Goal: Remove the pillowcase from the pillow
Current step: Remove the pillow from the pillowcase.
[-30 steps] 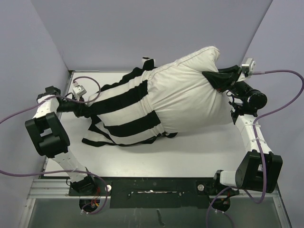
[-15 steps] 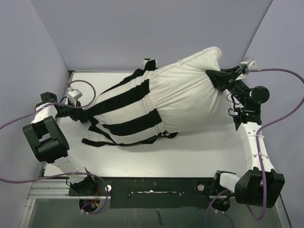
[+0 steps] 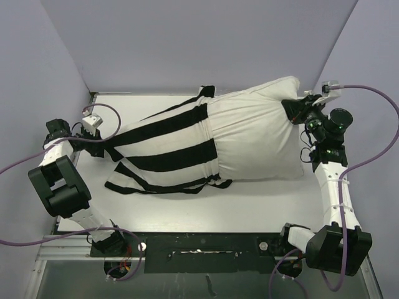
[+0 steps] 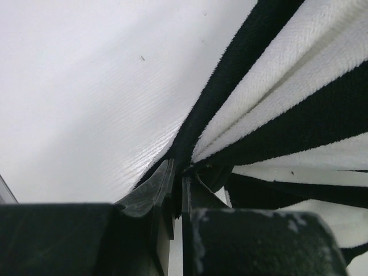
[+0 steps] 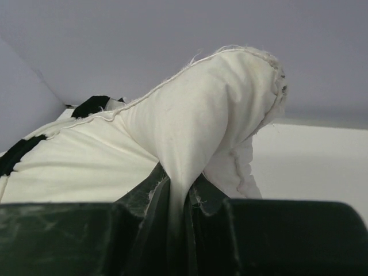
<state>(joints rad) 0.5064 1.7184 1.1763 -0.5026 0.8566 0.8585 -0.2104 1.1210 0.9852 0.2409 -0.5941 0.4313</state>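
Note:
The black and white striped pillowcase (image 3: 163,152) lies stretched across the left half of the table and still covers the left end of the plain white pillow (image 3: 255,140). The pillow's bare right part is held up off the table. My left gripper (image 3: 106,149) is shut on the pillowcase's closed left end; in the left wrist view the striped fabric (image 4: 270,103) runs into the shut jaws of that gripper (image 4: 179,184). My right gripper (image 3: 290,109) is shut on a pinch of the pillow's far right corner; in the right wrist view the white fabric (image 5: 195,126) is pinched in that gripper (image 5: 179,195).
The white table (image 3: 249,205) is walled at the back and on both sides by lavender panels (image 3: 199,43). Purple cables (image 3: 368,93) loop from both wrists. A black rail (image 3: 206,246) runs along the near edge.
The right gripper has pulled the pillow rightward and lowered it a little; the left gripper has drawn the pillowcase leftward. About as much white pillow is bare as before and the case is stretched longer.

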